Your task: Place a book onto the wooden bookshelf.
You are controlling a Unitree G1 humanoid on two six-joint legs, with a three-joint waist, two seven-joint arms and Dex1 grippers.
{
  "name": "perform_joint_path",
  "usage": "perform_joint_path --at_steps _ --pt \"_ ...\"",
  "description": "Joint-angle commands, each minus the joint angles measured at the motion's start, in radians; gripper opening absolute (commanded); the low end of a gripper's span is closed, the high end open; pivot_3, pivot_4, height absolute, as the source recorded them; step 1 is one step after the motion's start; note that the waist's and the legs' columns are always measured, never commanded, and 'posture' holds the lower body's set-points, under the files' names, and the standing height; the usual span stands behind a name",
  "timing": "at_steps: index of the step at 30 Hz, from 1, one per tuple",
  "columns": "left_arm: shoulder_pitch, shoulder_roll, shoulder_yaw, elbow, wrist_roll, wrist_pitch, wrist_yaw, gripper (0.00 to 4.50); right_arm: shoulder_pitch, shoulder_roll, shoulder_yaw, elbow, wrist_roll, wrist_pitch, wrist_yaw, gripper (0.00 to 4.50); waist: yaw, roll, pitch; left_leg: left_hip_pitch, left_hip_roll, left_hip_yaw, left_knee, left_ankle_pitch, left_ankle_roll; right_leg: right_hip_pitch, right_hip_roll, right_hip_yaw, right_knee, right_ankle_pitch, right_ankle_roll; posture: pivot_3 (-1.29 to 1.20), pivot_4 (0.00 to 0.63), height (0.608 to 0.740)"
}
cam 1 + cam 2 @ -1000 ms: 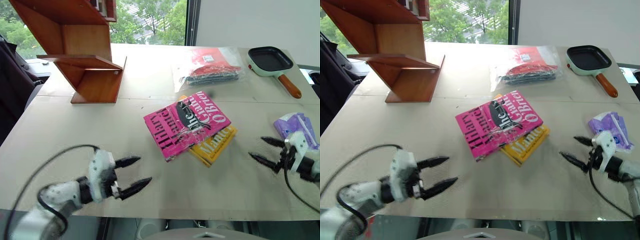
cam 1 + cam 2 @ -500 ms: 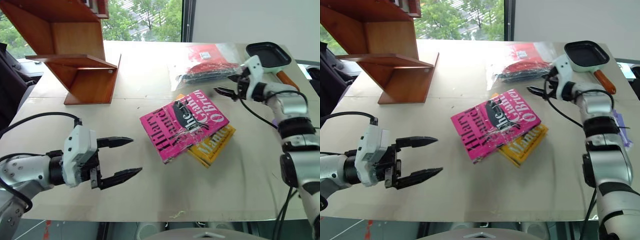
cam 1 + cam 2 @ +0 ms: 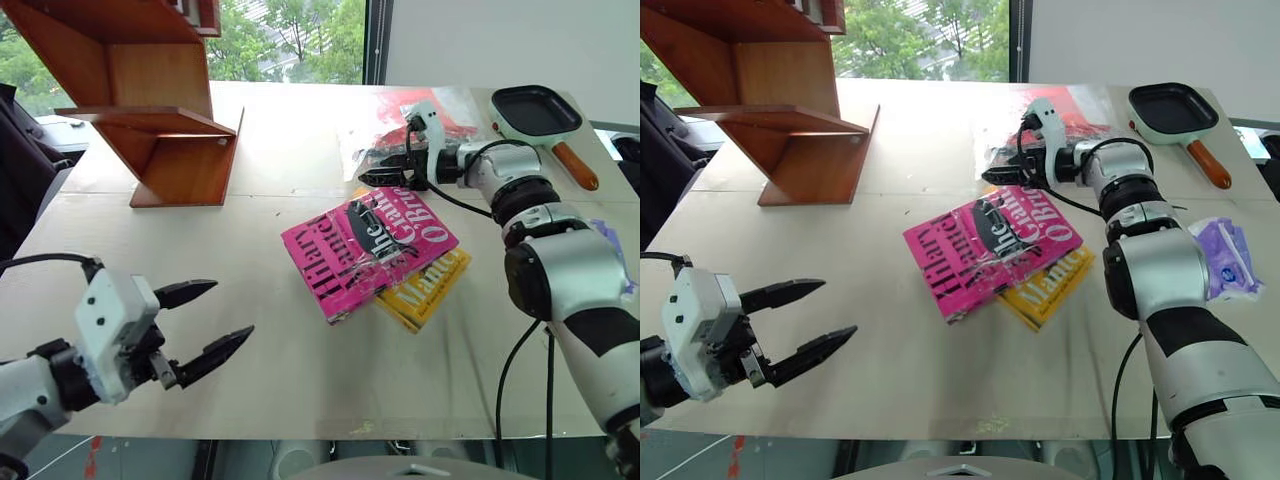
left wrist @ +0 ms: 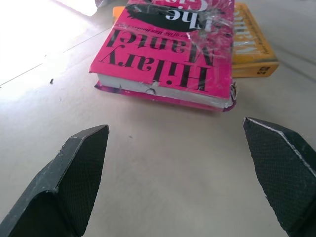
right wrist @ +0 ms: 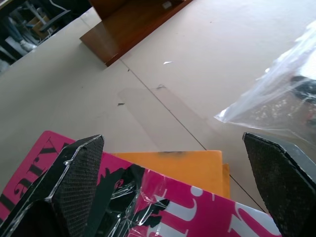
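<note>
The book (image 3: pixel 368 250), bright pink with black and white lettering, lies flat in the middle of the table on top of a yellow book (image 3: pixel 432 292). Its white page edge faces my left gripper (image 3: pixel 232 308), which hovers open over the near left part of the table, a good way short of it. My right gripper (image 3: pixel 372 168) is open and empty, held just above the far edge of the two books and pointing left. In the right wrist view the pink cover (image 5: pixel 163 212) and a yellow corner (image 5: pixel 182 165) lie under its fingers. The wooden bookshelf (image 3: pixel 150 100) stands at the far left.
A clear plastic bag (image 3: pixel 425 125) with red and dark contents lies right behind my right gripper. A black frying pan (image 3: pixel 540 112) with an orange handle sits at the far right. A purple packet (image 3: pixel 1225 262) lies at the right edge of the table (image 3: pixel 300 390).
My right arm has swung from the near right side of the table forward and left to the far edge of the books. My left gripper has drawn back and risen a little.
</note>
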Motion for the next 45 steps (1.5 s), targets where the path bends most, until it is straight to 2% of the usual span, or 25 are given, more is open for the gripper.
perform_joint_path --at_steps 1,3,7,10,13,16,24,35,45 --pt "0.0 -0.003 0.031 -0.02 -0.013 -0.008 0.018 4.5 -0.052 0.016 0.023 0.005 -0.053 -0.053 0.019 4.46 -0.005 0.0 0.0 0.001 0.0 0.001 0.0 0.0 0.0 0.0 0.0 0.001 0.001 0.0 0.0 0.0 0.15 0.74" --pt "0.001 -0.003 0.033 -0.02 -0.016 -0.009 0.022 4.5 -0.062 0.031 0.017 0.015 -0.07 -0.078 -0.032 4.46 -0.012 0.0 0.0 0.002 0.0 0.001 0.0 0.0 0.0 -0.001 0.0 0.002 0.003 0.0 0.0 0.0 0.15 0.74" --pt "0.009 -0.01 0.037 -0.028 -0.027 -0.009 0.027 4.5 -0.078 0.049 -0.018 0.032 -0.07 -0.078 -0.083 3.51 -0.023 0.0 0.0 0.001 0.0 0.001 0.0 0.0 0.0 -0.001 0.0 0.002 0.003 0.0 -0.001 0.0 0.15 0.74" --pt "0.021 -0.017 0.039 -0.03 -0.02 -0.014 0.026 4.5 -0.077 0.064 -0.027 0.037 -0.082 -0.1 -0.126 2.38 -0.026 0.0 0.0 0.001 0.0 0.001 0.0 0.0 0.0 -0.001 0.0 0.003 0.003 0.0 -0.001 0.0 0.15 0.74" --pt "0.023 -0.015 0.039 -0.025 -0.019 -0.017 0.025 4.5 -0.064 0.077 -0.003 0.041 -0.127 -0.144 -0.185 0.84 -0.026 0.0 0.0 0.001 0.0 0.001 -0.001 0.0 0.0 -0.001 0.0 0.003 0.003 0.0 -0.001 0.0 0.15 0.74" --pt "0.02 -0.014 0.033 -0.026 -0.024 -0.019 0.022 4.5 -0.053 0.088 0.008 0.048 -0.163 -0.172 -0.241 0.04 -0.026 0.0 0.0 0.001 0.0 0.001 -0.001 0.0 0.0 -0.002 0.0 0.003 0.003 0.0 -0.001 0.0 0.15 0.74" --pt "0.048 -0.032 0.033 -0.034 -0.022 -0.027 0.012 4.5 -0.051 0.066 0.022 0.061 -0.232 -0.243 -0.299 0.04 -0.027 0.0 0.0 0.001 0.0 0.001 -0.001 0.0 0.0 -0.002 0.0 0.003 0.003 0.0 -0.001 0.0 0.15 0.74" --pt "0.025 -0.029 -0.022 -0.009 0.003 -0.054 0.005 4.5 -0.046 0.067 0.132 0.082 -0.375 -0.29 -0.262 0.04 -0.027 0.0 0.0 0.002 0.0 0.002 -0.001 0.0 0.0 -0.002 0.0 0.003 0.003 0.0 -0.001 0.0 0.15 0.74" --pt "0.055 -0.054 -0.026 -0.022 0.012 -0.06 0.005 4.5 -0.053 0.028 0.181 0.081 -0.432 -0.305 -0.167 0.04 -0.026 -0.001 -0.001 0.003 0.0 0.001 -0.001 0.0 0.0 -0.001 0.0 0.003 0.003 0.0 -0.001 0.0 0.15 0.74"
